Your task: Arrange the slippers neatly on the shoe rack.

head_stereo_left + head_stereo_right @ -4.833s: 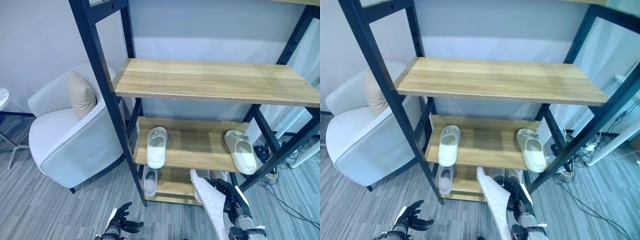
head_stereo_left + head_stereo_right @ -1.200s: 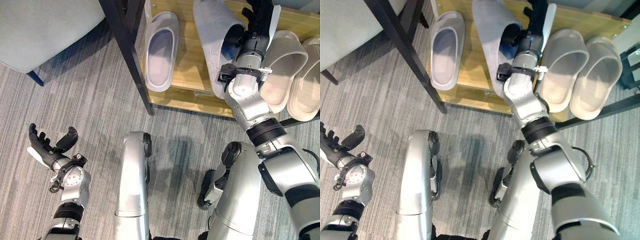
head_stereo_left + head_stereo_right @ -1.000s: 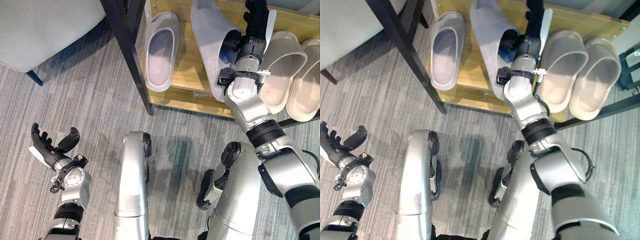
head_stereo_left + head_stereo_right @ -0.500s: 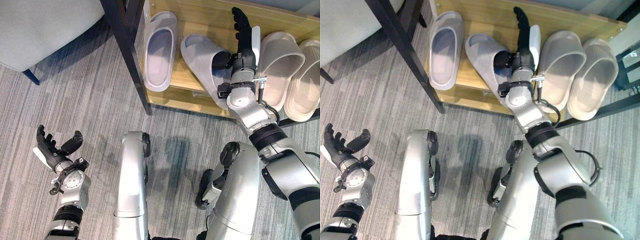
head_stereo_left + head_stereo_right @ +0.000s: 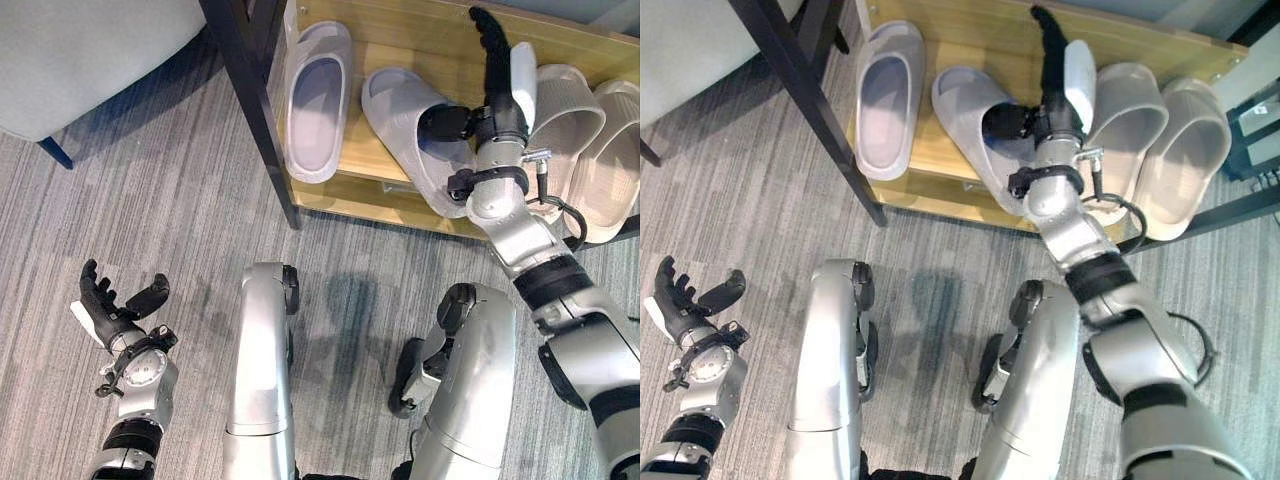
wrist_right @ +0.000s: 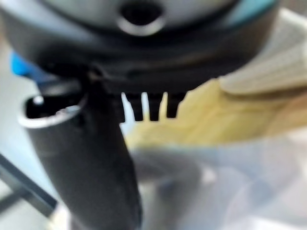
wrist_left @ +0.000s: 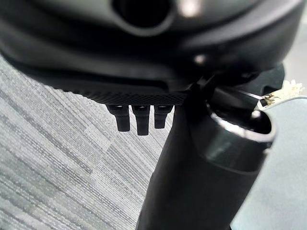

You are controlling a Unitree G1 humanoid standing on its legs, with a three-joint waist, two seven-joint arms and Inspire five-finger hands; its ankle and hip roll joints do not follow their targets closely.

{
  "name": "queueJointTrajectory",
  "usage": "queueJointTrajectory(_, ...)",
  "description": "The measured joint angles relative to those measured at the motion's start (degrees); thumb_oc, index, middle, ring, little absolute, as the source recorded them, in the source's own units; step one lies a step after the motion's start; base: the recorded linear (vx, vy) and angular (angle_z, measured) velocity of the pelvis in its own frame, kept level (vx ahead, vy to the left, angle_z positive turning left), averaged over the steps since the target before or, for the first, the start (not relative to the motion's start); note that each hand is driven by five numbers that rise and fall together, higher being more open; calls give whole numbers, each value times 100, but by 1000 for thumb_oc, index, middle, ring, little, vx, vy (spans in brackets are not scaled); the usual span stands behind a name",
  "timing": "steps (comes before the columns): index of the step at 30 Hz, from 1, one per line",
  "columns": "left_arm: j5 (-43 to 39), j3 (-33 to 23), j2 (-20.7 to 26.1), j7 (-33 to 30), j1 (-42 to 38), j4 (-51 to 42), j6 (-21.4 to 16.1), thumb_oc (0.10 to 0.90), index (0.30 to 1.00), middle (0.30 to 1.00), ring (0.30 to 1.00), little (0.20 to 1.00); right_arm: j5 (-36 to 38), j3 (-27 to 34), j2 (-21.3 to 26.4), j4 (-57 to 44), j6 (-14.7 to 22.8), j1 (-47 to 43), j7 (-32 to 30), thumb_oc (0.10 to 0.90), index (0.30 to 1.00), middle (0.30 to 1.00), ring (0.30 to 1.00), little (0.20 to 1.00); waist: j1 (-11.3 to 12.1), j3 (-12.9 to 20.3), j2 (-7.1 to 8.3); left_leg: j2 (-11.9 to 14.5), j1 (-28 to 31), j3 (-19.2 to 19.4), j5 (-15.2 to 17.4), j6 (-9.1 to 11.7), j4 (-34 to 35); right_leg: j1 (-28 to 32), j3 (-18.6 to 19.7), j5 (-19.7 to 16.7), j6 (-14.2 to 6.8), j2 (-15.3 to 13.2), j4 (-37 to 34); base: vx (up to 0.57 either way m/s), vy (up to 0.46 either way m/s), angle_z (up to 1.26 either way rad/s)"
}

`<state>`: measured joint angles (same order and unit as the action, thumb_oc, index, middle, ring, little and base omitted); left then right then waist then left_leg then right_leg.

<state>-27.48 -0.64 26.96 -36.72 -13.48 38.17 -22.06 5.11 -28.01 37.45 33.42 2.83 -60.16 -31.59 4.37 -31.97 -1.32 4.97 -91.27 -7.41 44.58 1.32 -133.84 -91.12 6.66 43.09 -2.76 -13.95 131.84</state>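
A lilac slipper (image 5: 405, 120) lies sole-down and slanted on the wooden bottom shelf (image 5: 420, 40) of the shoe rack, heel end near the front edge. My right hand (image 5: 497, 75) reaches over the shelf just right of it, fingers straight, open, with the thumb (image 5: 443, 122) against the slipper's strap opening. Its mate, a second lilac slipper (image 5: 318, 100), lies straight at the shelf's left end. Two beige slippers (image 5: 560, 110) (image 5: 612, 150) lie side by side on the right. My left hand (image 5: 118, 318) hangs open and idle over the carpet at lower left.
The rack's black upright post (image 5: 245, 90) stands at the shelf's front left corner. A pale armchair (image 5: 90, 50) sits left of the rack on grey striped carpet (image 5: 150, 200).
Earlier my right hand held the lilac slipper tilted up over the shelf. The slipper now lies flat, and the hand's fingers are straight and shifted slightly right. The left hand drifted a little.
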Motion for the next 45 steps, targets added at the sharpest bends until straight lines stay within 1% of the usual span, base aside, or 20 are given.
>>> queueJointTrajectory(1,130,1,-3,-3,40,-101,9,800,900,900,900,900,-9,211,23,-214,2,163,0,800,900,900,900,900,-8,0,0,-1,0,-3,0,1,0,0,-3,2,-4,3,2,0,0,0)
queueJointTrajectory(3,308,1,-3,-8,80,-222,9,800,900,900,900,900,-7,392,23,-381,81,352,-24,800,900,900,900,900,-39,0,1,0,3,-4,11,23,0,-3,-3,5,-8,6,2,0,0,0)
queueJointTrajectory(9,529,7,-10,-9,112,-352,10,800,900,900,900,900,8,626,25,-594,169,607,-115,800,900,900,900,900,-106,-1,0,-1,3,-13,13,27,1,-32,-3,5,-8,57,13,0,-6,-2)
queueJointTrajectory(11,529,10,-22,-10,212,-517,10,800,900,900,900,900,55,859,20,-1079,242,984,-131,800,900,900,900,900,-93,-1,-1,-2,8,-10,31,59,3,-43,3,7,-10,61,19,0,0,0)
queueJointTrajectory(12,540,23,-39,-10,250,-574,9,800,900,900,900,900,74,1151,-2,-1630,329,1395,-129,800,900,900,900,900,-73,-1,-1,-3,13,-4,39,71,7,-40,10,27,-36,60,23,0,0,0)
queueJointTrajectory(13,561,31,-33,-19,301,-603,10,800,900,900,900,900,61,1396,-8,-2335,570,1943,-195,800,900,900,900,900,-70,-2,0,-20,8,0,45,84,9,-41,14,52,-39,56,27,0,0,0)
queueJointTrajectory(14,562,51,-35,-20,373,-580,34,800,900,900,900,900,47,1377,-8,-2449,690,2000,-233,800,900,900,900,900,-146,-2,0,-21,12,2,45,83,8,-40,19,52,-38,58,30,0,0,0)
queueJointTrajectory(16,577,64,-48,-18,393,-577,42,800,900,900,900,900,44,1325,52,-2408,671,1905,-248,800,900,900,900,900,-170,-2,1,-22,23,-20,45,82,3,-39,12,58,-22,58,56,0,0,0)
queueJointTrajectory(18,578,64,-48,-17,399,-632,44,800,900,900,900,900,-30,1099,298,-2244,651,1763,-201,800,900,900,900,900,-176,-2,1,-21,36,-28,45,83,1,-38,8,69,1,54,76,0,0,0)
queueJointTrajectory(20,709,64,-48,-12,427,-737,48,800,900,900,900,900,-110,1164,285,-2306,621,1883,-123,800,900,900,900,900,-178,-2,0,-27,36,-27,45,85,1,-34,5,72,6,49,78,0,0,0)
queueJointTrajectory(23,756,65,-48,-10,431,-734,56,800,900,900,900,900,-210,1153,247,-2066,593,1877,-112,800,900,900,900,900,-172,-2,0,-28,36,-26,45,84,-3,-34,10,72,6,51,88,0,0,0)
queueJointTrajectory(27,751,65,-47,-5,440,-722,58,800,900,900,900,900,-206,844,230,-1247,421,1364,-110,800,900,900,900,900,-153,-1,-1,-27,39,-29,45,85,-3,-36,8,72,6,51,91,0,0,0)
queueJointTrajectory(29,747,68,-47,2,430,-708,60,800,900,900,900,900,-203,537,188,-750,323,876,-118,800,900,900,900,900,-132,-1,-2,-26,43,-30,45,85,-4,-35,6,72,4,53,94,0,0,0)
queueJointTrajectory(30,749,98,-47,13,405,-718,60,800,900,900,900,900,-200,502,157,-678,248,718,-100,800,900,900,900,900,-62,-2,-4,-22,50,-30,45,85,-3,-36,7,74,9,52,102,0,0,0)
queueJointTrajectory(32,746,106,-47,13,398,-712,61,800,900,900,900,900,-200,487,110,-682,235,633,-99,800,900,900,900,900,-40,-2,-4,-22,52,-34,45,86,-2,-36,0,76,14,51,101,0,0,0)
queueJointTrajectory(34,742,153,-45,13,401,-707,83,800,900,900,900,900,-190,479,24,-686,214,574,-93,800,900,900,900,900,56,-2,-4,-30,52,-24,45,85,-2,-27,9,79,18,42,101,0,0,0)
queueJointTrajectory(36,740,175,-44,14,404,-706,86,800,900,900,900,900,-130,411,-23,-644,202,519,-95,800,900,900,900,900,101,-2,-4,-46,53,-23,45,85,-6,-18,12,78,17,34,101,0,0,0)
queueJointTrajectory(41,736,240,-42,16,452,-676,90,800,900,900,900,900,32,59,-239,-204,187,-2,-94,800,900,900,900,900,136,-2,-4,-52,61,-28,45,85,-11,-6,9,77,16,33,102,0,0,0)
queueJointTrajectory(44,733,292,-36,96,448,-671,91,800,900,900,900,900,42,-259,-263,223,149,-451,-99,800,900,900,900,900,124,-2,-4,-50,63,-28,45,85,-12,-3,9,77,15,34,102,0,0,0)
queueJointTrajectory(45,737,298,-36,127,454,-672,91,800,900,900,900,900,41,-274,-271,254,139,-507,-100,800,900,900,900,900,150,-2,-4,-51,63,-27,45,85,-12,-2,10,77,15,33,102,0,0,0)
